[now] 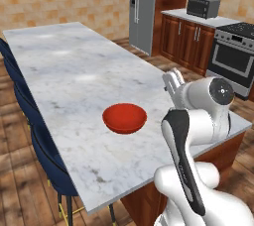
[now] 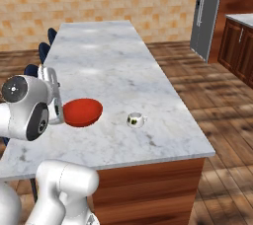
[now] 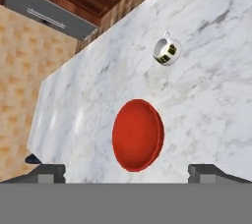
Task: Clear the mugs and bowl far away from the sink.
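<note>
Left base view — bowl: the red bowl (image 1: 124,118) is being seen resting on the marble worktop (image 1: 69,71), toward its near end, just left of the white arm's wrist.
Left base view — gripper: the gripper (image 1: 173,82) is being held above the worktop's right edge, right of the bowl and apart from it; its spread is not being shown clearly from here.
Left base view — materials: the bowl is being shown as glossy, wide and shallow; the worktop as pale grey-veined stone, long and rectangular.
Right base view — mug: a squat white mug (image 2: 135,119) with a dark yellowish mark is being seen standing upright, right of the bowl (image 2: 82,111) and apart from it, nearer the worktop's (image 2: 113,61) right edge.
Right base view — gripper: the gripper (image 2: 53,96) is being held just left of the bowl, not above its rim.
Hand view — relation: the bowl (image 3: 138,134) is being framed directly ahead, centred between the two dark fingertips (image 3: 49,173); the mug (image 3: 167,51) is lying beyond the bowl, its small handle turned away.
Hand view — gripper state: the jaws are being held spread wide, with nothing between them.
Judgement: the bowl is being judged the nearer target; a straight descent over one rim is likely being called for.
</note>
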Controlling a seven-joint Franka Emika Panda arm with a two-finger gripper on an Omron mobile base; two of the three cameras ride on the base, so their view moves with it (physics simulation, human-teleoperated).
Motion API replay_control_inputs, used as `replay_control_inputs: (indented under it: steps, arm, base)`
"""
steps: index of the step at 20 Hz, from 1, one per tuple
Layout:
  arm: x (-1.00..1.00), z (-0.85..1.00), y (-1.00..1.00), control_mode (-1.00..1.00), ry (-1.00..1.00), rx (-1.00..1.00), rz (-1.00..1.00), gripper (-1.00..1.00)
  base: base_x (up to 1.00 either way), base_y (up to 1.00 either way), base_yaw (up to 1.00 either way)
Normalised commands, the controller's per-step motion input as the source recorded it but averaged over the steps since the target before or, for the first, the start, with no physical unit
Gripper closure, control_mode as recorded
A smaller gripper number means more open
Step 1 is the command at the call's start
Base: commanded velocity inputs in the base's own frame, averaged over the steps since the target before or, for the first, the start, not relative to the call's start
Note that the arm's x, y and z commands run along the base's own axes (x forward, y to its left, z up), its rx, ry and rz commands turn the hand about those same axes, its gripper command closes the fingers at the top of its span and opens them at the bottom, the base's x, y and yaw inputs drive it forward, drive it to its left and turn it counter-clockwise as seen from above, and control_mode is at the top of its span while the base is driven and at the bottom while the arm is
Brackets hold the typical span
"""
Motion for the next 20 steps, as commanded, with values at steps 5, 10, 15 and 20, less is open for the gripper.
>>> replay_control_inputs:
  steps: [5, 10, 15, 20]
  arm:
    - [-0.58, 0.33, -0.11, -1.0, 0.0, 0.0, -0.06, -1.0]
    - [-0.27, 0.17, -0.17, 1.0, 0.0, 0.01, -0.04, -1.0]
    - [0.0, 0.0, 0.0, 1.0, 0.0, 0.0, 0.0, -1.0]
    - [0.0, 0.0, 0.0, 1.0, 0.0, 0.0, 0.0, -1.0]
  base:
    - [0.0, 0.0, 0.0]
    - [-0.31, -0.54, -0.03]
    - [0.0, -0.56, -0.77]
    - [0.0, 0.0, -1.0]
